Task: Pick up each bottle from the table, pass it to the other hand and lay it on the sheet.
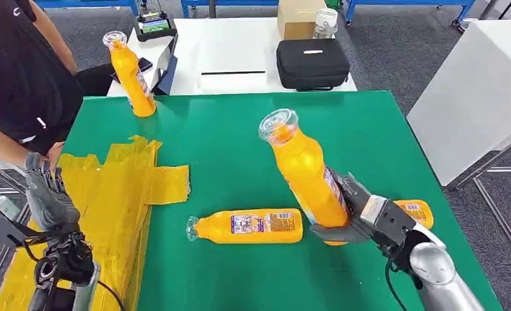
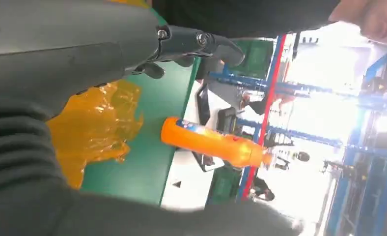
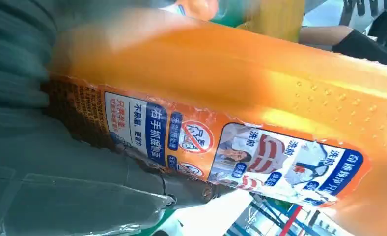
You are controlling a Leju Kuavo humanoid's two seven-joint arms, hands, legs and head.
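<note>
Orange bottle [image 1: 303, 170] sits in my right hand [image 1: 369, 217], lifted off the green counter [image 1: 382, 142] somewhat right of its middle. My fingers [image 1: 334, 233] wrap the lower body, over the label, as the right wrist view confirms with the label [image 3: 240, 152] pressed close against the hand. Its long axis is tilted: the base is down in my grip and the clear cap end leans up and toward the counter's left edge.

I see a second bottle [image 1: 248, 226] lying flat near the near edge, its long axis along that edge, cap pointing toward the left edge. A third bottle [image 1: 414, 211] lies just behind my right hand, mostly hidden, so I cannot tell which way it points. A fourth bottle [image 1: 131, 74] stands upright at the far left corner; the left wrist view catches it too [image 2: 213, 143].

My left hand [image 1: 45, 194] hovers over the yellow sheet [image 1: 120, 188] at the counter's left edge, holding nothing, its fingers [image 2: 201, 42] loosely spread. A person in a dark sleeve [image 1: 13, 71] stands beyond the left edge.
</note>
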